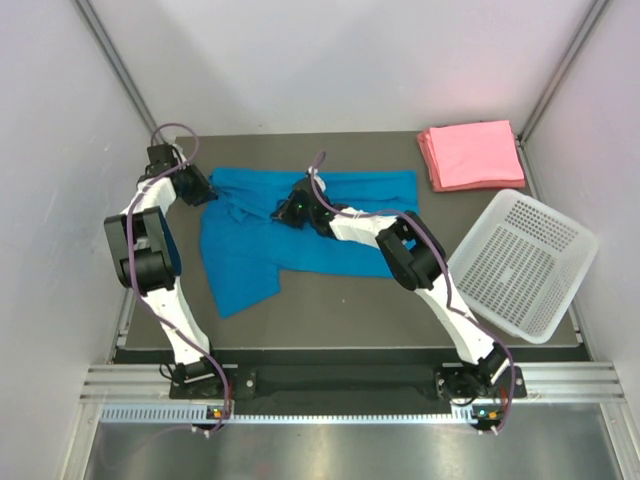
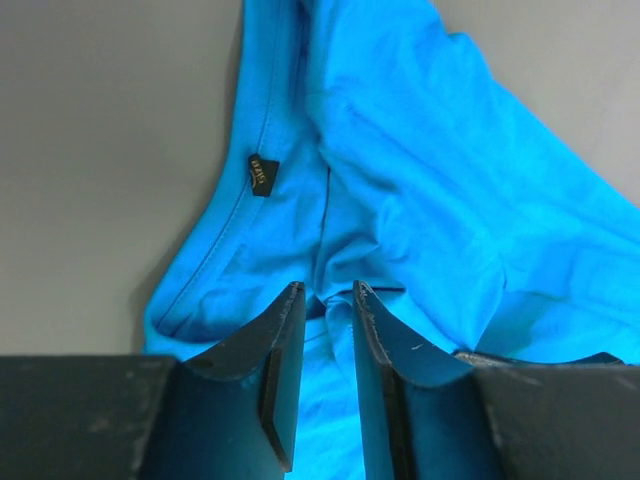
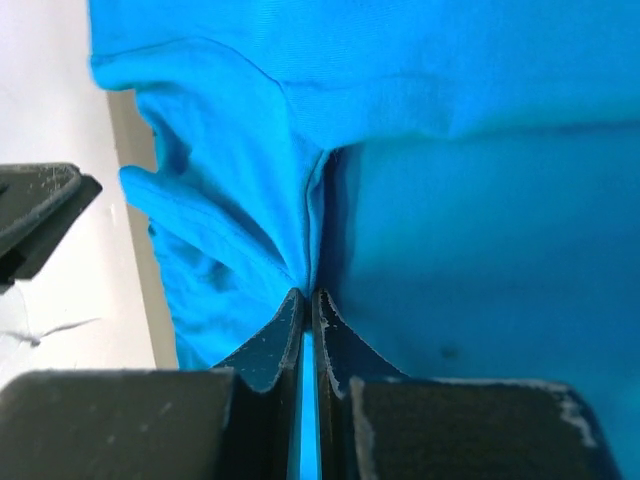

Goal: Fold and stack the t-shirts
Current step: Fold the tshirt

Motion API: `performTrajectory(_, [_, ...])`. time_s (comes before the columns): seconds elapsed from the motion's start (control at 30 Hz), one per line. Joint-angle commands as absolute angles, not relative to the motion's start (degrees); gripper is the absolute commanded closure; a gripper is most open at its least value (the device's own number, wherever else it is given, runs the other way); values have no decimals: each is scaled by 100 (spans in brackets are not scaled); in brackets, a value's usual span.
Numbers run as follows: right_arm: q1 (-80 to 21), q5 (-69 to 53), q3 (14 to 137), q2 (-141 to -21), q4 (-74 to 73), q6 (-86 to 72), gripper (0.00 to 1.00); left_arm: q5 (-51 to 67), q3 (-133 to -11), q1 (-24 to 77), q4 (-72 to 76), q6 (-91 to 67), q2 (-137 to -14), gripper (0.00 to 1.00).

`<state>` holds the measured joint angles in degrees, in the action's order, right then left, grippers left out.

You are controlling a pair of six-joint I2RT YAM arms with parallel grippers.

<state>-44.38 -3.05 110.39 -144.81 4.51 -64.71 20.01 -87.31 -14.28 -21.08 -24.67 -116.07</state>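
Our right gripper [image 3: 308, 295] is pinching a ridge of the blue shirt [image 3: 480, 250] between fingers pressed tight together, and the cloth is puckering into the tips. We are judging that this grip is meant for dragging the shirt's middle flat or over into a fold. Our left gripper [image 2: 327, 290] is hovering at the collar end, near the small label [image 2: 262, 175]. Its fingers are standing a narrow gap apart over the cloth and seem to be gripping nothing. Seen from above, the shirt is lying rumpled across the far middle of the table [image 1: 330, 310], so folding is barely underway. Pink shirts [image 1: 470, 153] are sitting folded in a stack at the far right corner, well apart, likely awaiting the blue one. Just nearer than that stack, the basket [image 1: 585, 240] is lying unused.
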Motion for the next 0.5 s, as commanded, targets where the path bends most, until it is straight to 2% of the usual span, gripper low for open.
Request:
performTrajectory(0.0, [-4377, -369, 10645, -13808, 1344, -6381, 100, 2048, -8912, -1450, -2188, -2364, -11233, 70])
performTrajectory(0.2, [-4272, -492, 10064, -13544, 1862, -6442, 100, 2258, -8728, -1450, -2119, -2329, -11101, 71])
performTrajectory(0.47, [-4245, -571, 10116, -13570, 1881, -6495, 100, 2821, -8499, -1459, -1863, -2487, -11390, 71])
